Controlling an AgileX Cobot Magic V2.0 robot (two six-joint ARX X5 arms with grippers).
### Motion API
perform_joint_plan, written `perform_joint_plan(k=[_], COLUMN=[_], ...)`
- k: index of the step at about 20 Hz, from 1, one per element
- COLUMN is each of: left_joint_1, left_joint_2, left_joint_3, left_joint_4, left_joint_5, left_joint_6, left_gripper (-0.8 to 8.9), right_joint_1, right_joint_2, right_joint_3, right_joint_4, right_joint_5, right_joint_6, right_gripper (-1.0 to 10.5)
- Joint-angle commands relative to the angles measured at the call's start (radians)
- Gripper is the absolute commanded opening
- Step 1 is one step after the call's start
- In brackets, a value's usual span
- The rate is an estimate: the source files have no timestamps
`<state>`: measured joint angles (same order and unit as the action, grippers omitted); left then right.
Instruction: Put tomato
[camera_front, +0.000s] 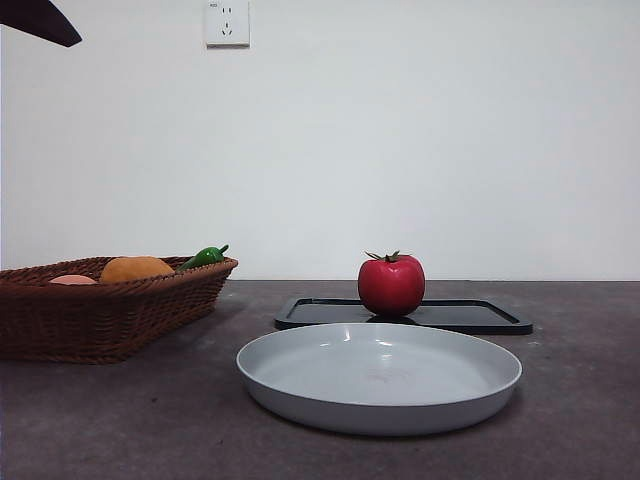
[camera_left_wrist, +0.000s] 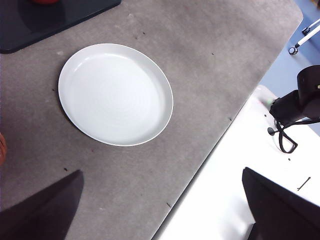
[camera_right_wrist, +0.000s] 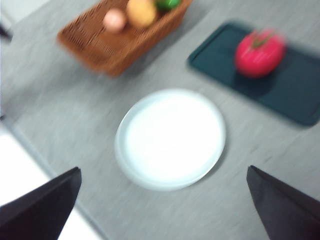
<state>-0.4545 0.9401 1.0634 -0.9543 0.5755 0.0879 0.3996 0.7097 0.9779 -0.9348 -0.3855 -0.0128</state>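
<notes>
The tomato (camera_front: 391, 286) behind the plate (camera_front: 300, 395) looks glossy, slippery; grip its round sides gently, both end effectors (camera_right_wrist: 162, 210) gaping empty.

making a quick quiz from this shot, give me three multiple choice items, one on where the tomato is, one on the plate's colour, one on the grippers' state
1. Where is the tomato?
A. in the basket
B. on the black tray
C. on the plate

2. What colour is the plate?
A. pale grey-white
B. blue
C. black

3. What are the left gripper and right gripper holding?
A. the tomato
B. the plate
C. nothing, jaws wide apart

Key: 1 B, it stands on the tray behind the plate; 2 A, every view shows it pale; 3 C, both wrist views show spread, bare jaws.
</notes>
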Motion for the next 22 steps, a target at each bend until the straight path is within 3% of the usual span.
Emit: perform_joint_plan(k=[1, 6, 9, 13, 14, 22], left_joint_1=[-0.005, -0.005, -0.005, -0.005, -0.005, -0.005], left_joint_2=[0.006, 0.006, 0.006, 0.006, 0.006, 0.006], left_joint_3=[0.023, 0.023, 0.023, 0.023, 0.023, 0.023], left_joint_4=[0.005, 0.005, 0.005, 0.005, 0.005, 0.005], left_joint_5=[0.005, 0.005, 0.005, 0.005, 0.005, 0.005], left_joint_6=[0.005, 0.005, 0.005, 0.005, 0.005, 0.005], left_gripper=[4.99, 4.98, 4.78, 1.13, 0.39, 0.08], right_joint_1=[0.009, 0.009, 0.009, 0.009, 0.009, 0.009], right_joint_2=[-0.036, -0.060, -0.058, -0.058, -0.058, -0.058], right_joint_3=[-0.044, -0.066, -0.066, -0.066, -0.066, -0.066], right_joint_4=[0.015, 0.030, 0.047, 0.056, 0.060, 0.079], right_joint_5=[-0.015, -0.015, -0.016, -0.019, -0.021, -0.034], right_joint_6=[0.013, 0.013, 0.013, 0.012, 0.012, 0.012], right_gripper=[5.4, 5.2, 4.1, 0.5, 0.1, 0.1])
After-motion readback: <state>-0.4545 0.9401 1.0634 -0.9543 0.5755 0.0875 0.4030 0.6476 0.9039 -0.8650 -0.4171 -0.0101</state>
